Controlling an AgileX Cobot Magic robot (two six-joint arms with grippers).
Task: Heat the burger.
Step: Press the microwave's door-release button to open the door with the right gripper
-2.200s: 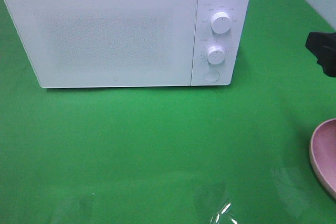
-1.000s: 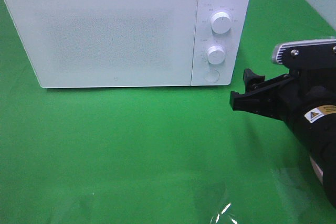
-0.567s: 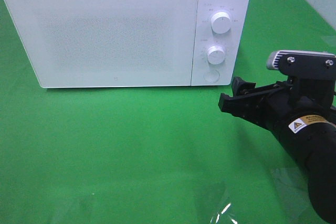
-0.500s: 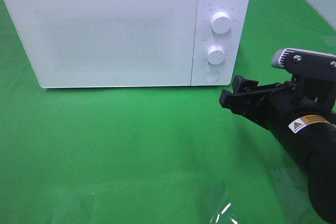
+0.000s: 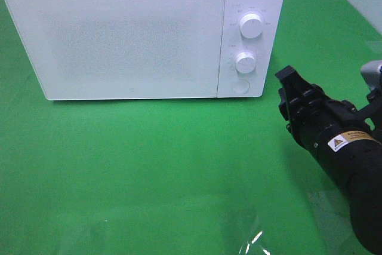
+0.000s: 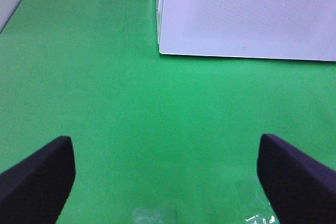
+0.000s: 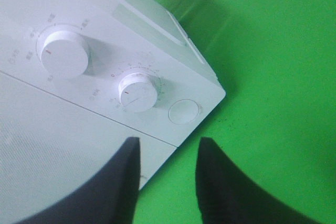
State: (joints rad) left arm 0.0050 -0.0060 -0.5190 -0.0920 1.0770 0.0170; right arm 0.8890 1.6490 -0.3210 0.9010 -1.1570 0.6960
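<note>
The burger is out of view in every frame. The white microwave [image 5: 119, 34] stands at the back of the green table with its door closed. My right gripper [image 5: 286, 82] hovers just right of the microwave's lower right corner and points at its control panel. In the right wrist view the right gripper [image 7: 169, 142] has its dark fingers [image 7: 123, 182] a narrow gap apart with nothing between them, below the round button [image 7: 184, 112]. My left gripper [image 6: 168, 182] is wide open and empty over bare cloth, in front of the microwave [image 6: 247, 14].
Two white knobs [image 5: 251, 26] [image 5: 245, 62] and a round button [image 5: 240, 86] sit on the panel. The black right arm [image 5: 352, 165] fills the right front of the table. A crinkled clear film [image 5: 250, 243] lies at the front edge.
The right arm came in from the right toward the microwave's panel. In the last half second its gripper rolled on edge, drew back a little, and its jaws narrowed. The left gripper stayed still.
</note>
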